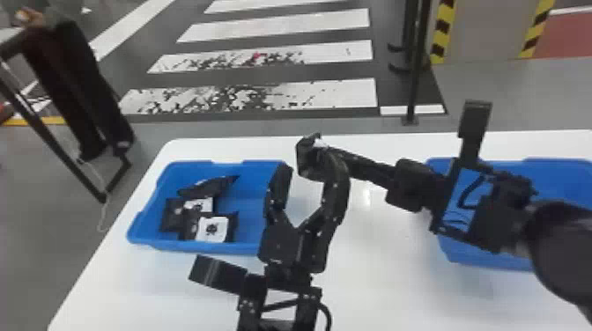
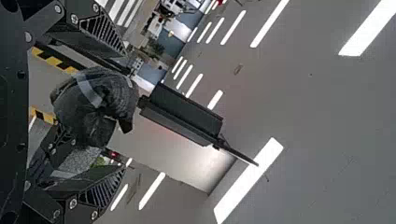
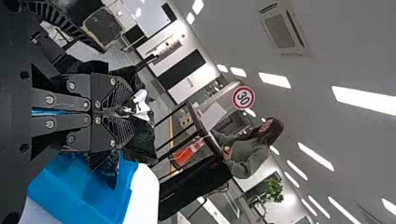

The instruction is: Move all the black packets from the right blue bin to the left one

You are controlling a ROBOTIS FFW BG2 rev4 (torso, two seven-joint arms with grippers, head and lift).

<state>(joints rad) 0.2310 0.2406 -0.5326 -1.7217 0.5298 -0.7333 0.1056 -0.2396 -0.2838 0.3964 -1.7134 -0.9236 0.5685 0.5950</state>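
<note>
Both arms extend over the white table (image 1: 374, 286). My left gripper (image 1: 312, 174), seen in the head view, stands open between the two bins, just beside the near right corner region of the left bin (image 1: 194, 247). My right gripper (image 1: 331, 153) reaches across from the right side. In the right wrist view its jaws are closed on a black packet (image 3: 142, 142); a crumpled white patch (image 3: 142, 106) shows at the grip.

In the left wrist view the jaws of my left gripper are spread, with a dark, crinkled shape seen between them. Whether either finger touches it, I cannot tell.

Other packets: at least three lie in the left bin, in its left and middle part. One, dark and tilted, is at the back (image 1: 209, 187); one with a white label (image 1: 199, 204) is in the middle; one more with a white label (image 1: 212, 229) lies in front, overlapping its neighbour.

The right bin (image 1: 559, 176) sits under my right arm (image 1: 502, 207), which hides much of its inside; how many packets it holds, I cannot tell
</note>
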